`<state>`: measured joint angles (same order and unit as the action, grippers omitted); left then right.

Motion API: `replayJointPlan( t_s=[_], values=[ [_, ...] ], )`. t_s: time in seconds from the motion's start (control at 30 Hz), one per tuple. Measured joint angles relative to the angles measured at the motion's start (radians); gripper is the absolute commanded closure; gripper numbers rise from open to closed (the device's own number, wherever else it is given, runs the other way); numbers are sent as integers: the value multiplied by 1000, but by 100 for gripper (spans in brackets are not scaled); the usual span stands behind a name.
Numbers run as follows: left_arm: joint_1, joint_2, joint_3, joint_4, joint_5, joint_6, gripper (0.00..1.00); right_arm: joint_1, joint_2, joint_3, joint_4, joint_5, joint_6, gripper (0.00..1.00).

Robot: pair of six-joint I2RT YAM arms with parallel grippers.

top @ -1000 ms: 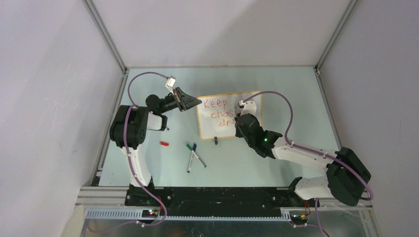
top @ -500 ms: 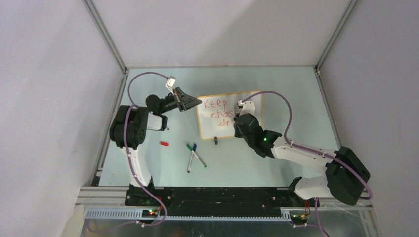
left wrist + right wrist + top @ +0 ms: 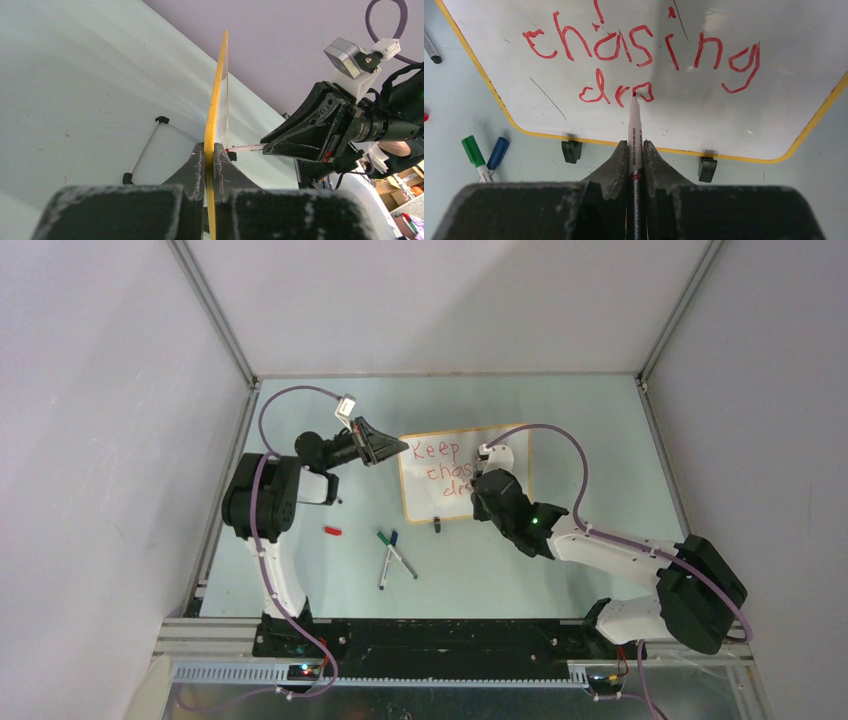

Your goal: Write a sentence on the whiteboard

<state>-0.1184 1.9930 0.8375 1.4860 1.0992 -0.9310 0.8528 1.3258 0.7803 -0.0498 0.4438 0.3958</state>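
Observation:
The whiteboard [image 3: 425, 495] stands on the table, white with a yellow-orange frame and two black clip feet [image 3: 571, 151]. My left gripper [image 3: 398, 449] is shut on its left edge [image 3: 216, 107], seen edge-on in the left wrist view. My right gripper [image 3: 634, 152] is shut on a red marker [image 3: 633, 125] whose tip touches the board at the third line. The sentence [image 3: 644, 47] reads "chasing" with "dre" begun below it; "Keep" [image 3: 437, 451] shows in the top view. My right arm hides the board's right part from above.
A red cap [image 3: 332, 531] lies left of the board on the table. A green marker [image 3: 475, 155] and a blue marker [image 3: 498, 152] lie crossed in front of the board, also in the top view [image 3: 392, 552]. Another marker end [image 3: 431, 49] shows at far left.
My right gripper has shifted slightly left along the third line with the red marker. The left gripper and the board have not moved.

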Motion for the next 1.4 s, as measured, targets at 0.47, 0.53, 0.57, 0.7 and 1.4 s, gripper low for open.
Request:
replayJointPlan(
  t_s=[0.47, 0.53, 0.57, 0.7, 1.4],
  values=[
    [0, 0, 0, 0, 0, 0, 100, 9, 4, 0, -62, 4, 23, 100],
    [0, 0, 0, 0, 0, 0, 100, 10, 4, 0, -68, 10, 23, 100],
    [0, 0, 0, 0, 0, 0, 100, 10, 4, 0, -71, 12, 23, 100],
    [0, 0, 0, 0, 0, 0, 100, 11, 3, 0, -82, 25, 27, 100],
    [0, 0, 0, 0, 0, 0, 100, 17, -258, -86, 30, 26, -69, 100]
  ],
)
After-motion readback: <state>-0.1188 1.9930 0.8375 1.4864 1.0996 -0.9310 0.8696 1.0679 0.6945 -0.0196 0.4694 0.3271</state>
